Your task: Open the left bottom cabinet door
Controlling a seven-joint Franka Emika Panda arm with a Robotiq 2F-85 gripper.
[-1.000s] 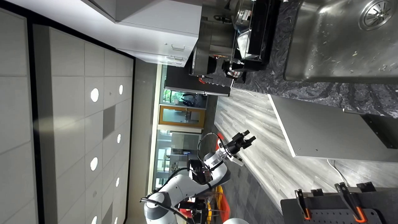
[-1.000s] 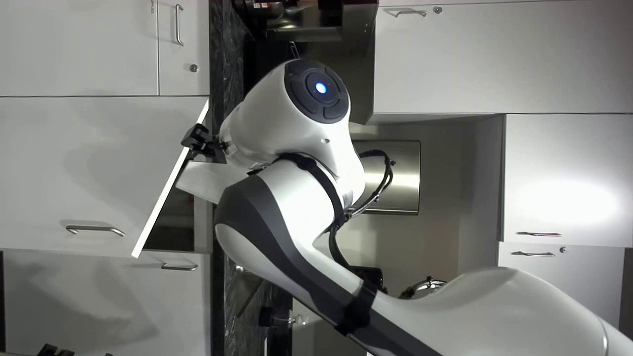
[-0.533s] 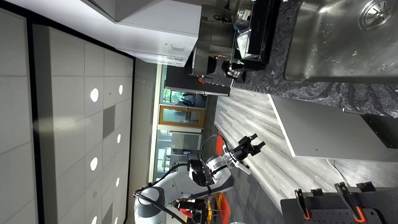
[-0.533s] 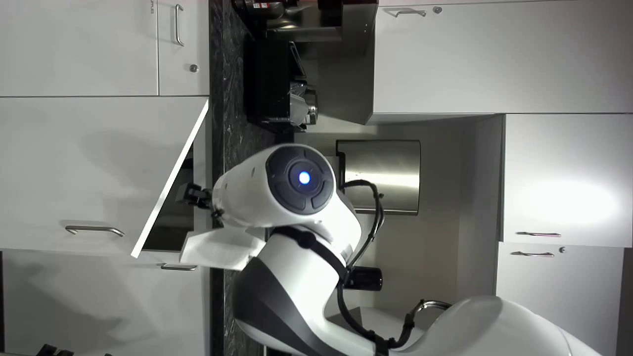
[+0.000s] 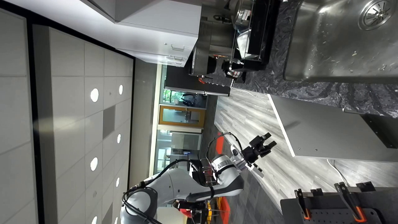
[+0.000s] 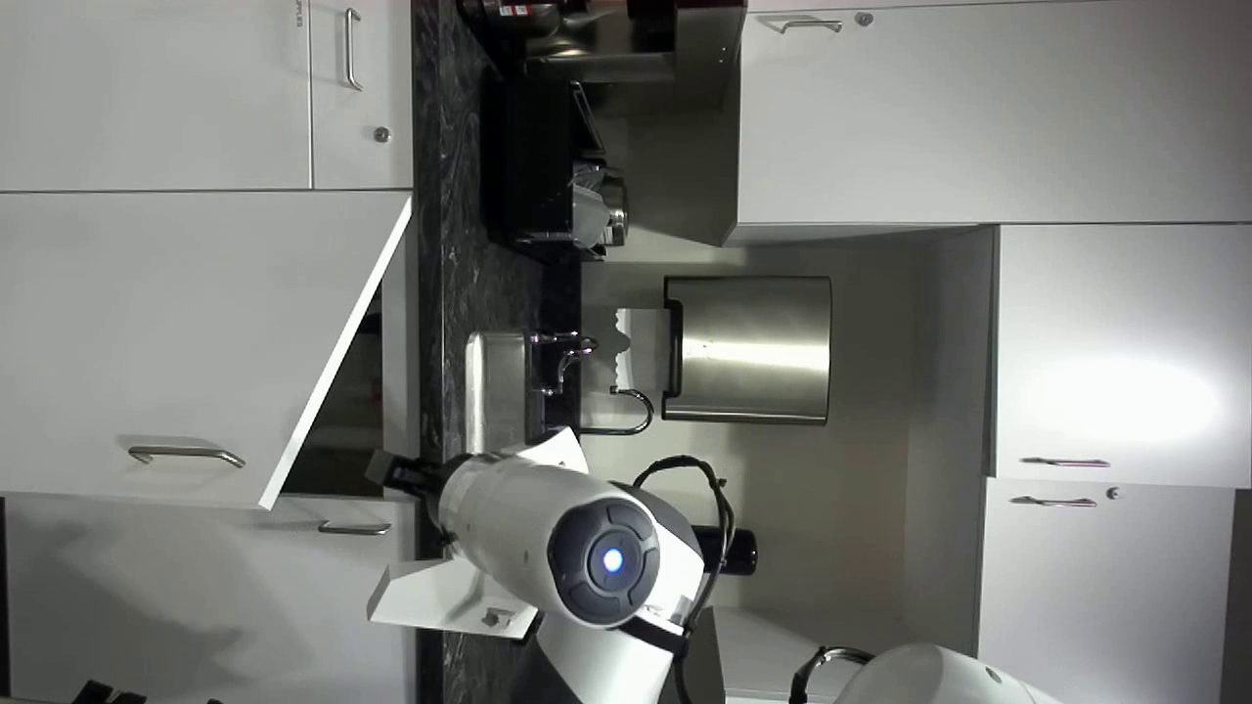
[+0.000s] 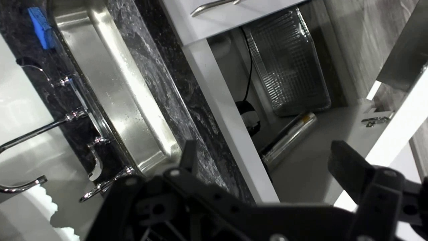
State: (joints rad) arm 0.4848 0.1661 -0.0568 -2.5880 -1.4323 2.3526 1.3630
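Observation:
The left bottom cabinet door (image 6: 166,323) stands partly open in both exterior views. One shows its pale outer face with a slim handle (image 6: 186,455); its grey inner face (image 5: 323,130) shows in an exterior view. Its bright white edge (image 7: 401,124) runs along the right of the wrist view. My gripper (image 5: 270,140) is open and empty, apart from the door. It also shows in an exterior view (image 6: 377,469) beside the gap at the door's free end. In the wrist view its fingers (image 7: 264,147) are spread wide over the cabinet opening and the counter edge.
A steel sink (image 7: 113,77) with faucets (image 7: 73,115) is set in the dark stone countertop (image 7: 157,63). Inside the cabinet lie a foil tray (image 7: 287,63) and a shiny cylinder (image 7: 291,140). A neighbouring cabinet panel (image 6: 196,606) and a dark tool rack (image 5: 329,214) are nearby.
My gripper has moved away from the door's white edge, along it toward the free end and out beside the opening. The door has not visibly moved.

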